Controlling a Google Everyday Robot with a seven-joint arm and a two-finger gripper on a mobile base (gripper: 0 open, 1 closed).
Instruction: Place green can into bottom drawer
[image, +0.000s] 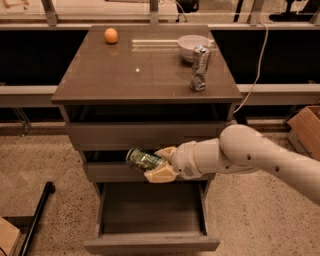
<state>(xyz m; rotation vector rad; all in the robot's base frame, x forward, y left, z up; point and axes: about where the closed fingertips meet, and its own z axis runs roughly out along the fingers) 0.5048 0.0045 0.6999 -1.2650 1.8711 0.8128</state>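
The green can (141, 159), small with white markings and a silver end, lies sideways in my gripper (161, 163). The cream fingers are shut on it, one above and one below. The gripper holds it in front of the middle drawer front, above the open bottom drawer (151, 243). That drawer is pulled out toward me and its dark interior shows nothing inside. My white arm (250, 155) reaches in from the right.
On the cabinet top (125, 75) stand a taller dented silver can (199, 68), a white bowl (192, 46) behind it and an orange (111, 35) at the back left. A cardboard box (306, 127) sits at the right, a black pole (37, 220) on the floor at the left.
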